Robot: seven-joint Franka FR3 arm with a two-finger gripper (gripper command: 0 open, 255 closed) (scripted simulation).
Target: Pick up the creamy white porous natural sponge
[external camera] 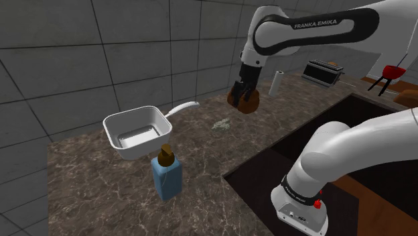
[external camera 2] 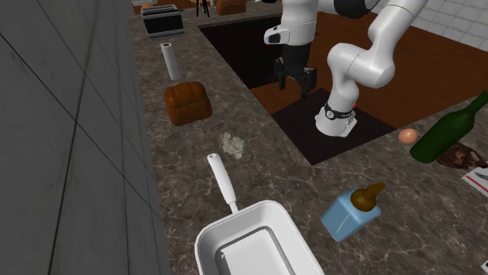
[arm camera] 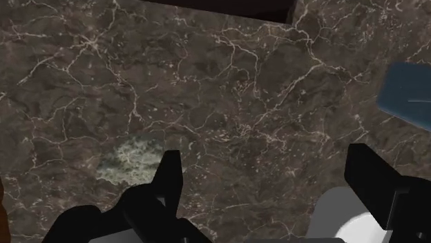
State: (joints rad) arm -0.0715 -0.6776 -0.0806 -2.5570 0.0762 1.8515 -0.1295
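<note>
The two black fingers (arm camera: 169, 181) of my gripper (arm camera: 266, 162) sat closest to the wrist camera. They were spread wide, with bare marble between them and nothing pinched.

In the second exterior view I took the surroundings by clock from the sponge (external camera 2: 232, 144). A brown loaf (external camera 2: 188, 103) stood at ten o'clock, near it but apart. A white paper roll (external camera 2: 170, 61) stood upright further along at eleven, with a toaster (external camera 2: 163, 21) beyond that. A white pan (external camera 2: 258, 215) lay at six, its handle (external camera 2: 222, 182) pointing back toward the sponge. A blue bottle (external camera 2: 349, 215) with a brown cap lay at four, well apart. The dark sink recess (external camera 2: 250, 55) opened at one o'clock. An egg (external camera 2: 407, 135) and a green bottle (external camera 2: 446, 133) lay far out at three. In the shoulder view the loaf (external camera: 249, 104) showed right behind the gripper (external camera: 242, 94).

The sponge (external camera: 221, 123) lay flat on the dark veined countertop (external camera: 100, 181), at about seven o'clock from the gripper (external camera 2: 295, 82) in both exterior views. Through the wrist camera the sponge (arm camera: 130, 159) sat just outside one fingertip, on the side away from the blue bottle (arm camera: 407, 96), not between the fingers. It looked like a small, pale greyish-cream clump, ragged-edged and mottled with tiny pits.
</note>
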